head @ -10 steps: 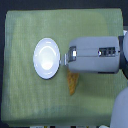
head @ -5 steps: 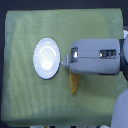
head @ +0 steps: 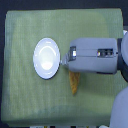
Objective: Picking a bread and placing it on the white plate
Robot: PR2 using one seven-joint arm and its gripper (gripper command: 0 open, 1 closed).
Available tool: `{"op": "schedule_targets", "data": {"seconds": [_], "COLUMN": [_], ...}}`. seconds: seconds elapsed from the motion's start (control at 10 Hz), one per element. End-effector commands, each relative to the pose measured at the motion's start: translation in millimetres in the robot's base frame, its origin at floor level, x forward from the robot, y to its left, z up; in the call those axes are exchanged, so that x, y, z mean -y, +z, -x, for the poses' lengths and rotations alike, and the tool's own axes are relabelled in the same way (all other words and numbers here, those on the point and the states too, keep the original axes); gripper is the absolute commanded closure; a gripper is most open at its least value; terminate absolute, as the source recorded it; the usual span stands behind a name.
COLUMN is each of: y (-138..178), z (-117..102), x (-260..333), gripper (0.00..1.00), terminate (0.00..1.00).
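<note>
The robot's bulky grey arm (head: 95, 55) is reaching in from the exterior view's right, and it is covering most of its own gripper (head: 65, 61); only a small metallic tip is showing at the arm's end toward the exterior view's left. Whether the jaws are standing apart or pressed together cannot be told, as the picture is too blurred and the arm is hiding them.

The elongated golden-brown bread loaf (head: 74, 82) is lying directly below the gripper in the picture, its upper end disappearing under the arm's housing and its tapered lower end pointing toward the bottom edge. Whether the gripper is touching it cannot be told.

The round, glossy white plate (head: 46, 58) is sitting just beside the gripper tip, toward the exterior view's left, and it is holding nothing. The bread is lying off the plate, near its lower right rim.

Everything is resting on a green woven cloth (head: 30, 100) covering the table.
</note>
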Motion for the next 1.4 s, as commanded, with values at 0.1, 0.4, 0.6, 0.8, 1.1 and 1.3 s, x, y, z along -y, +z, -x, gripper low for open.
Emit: {"op": "schedule_targets", "data": {"seconds": [0.1, 0.4, 0.6, 0.8, 1.1, 1.3], "y": [7, 10, 13, 17, 22, 28], "z": [0, -2, -1, -3, -6, -8], "x": [5, 7, 6, 12, 11, 14], "gripper": [1.0, 1.0, 1.0, 1.0, 1.0, 1.0], "terminate": [0.0, 0.0, 0.0, 0.0, 0.0, 0.0]}}
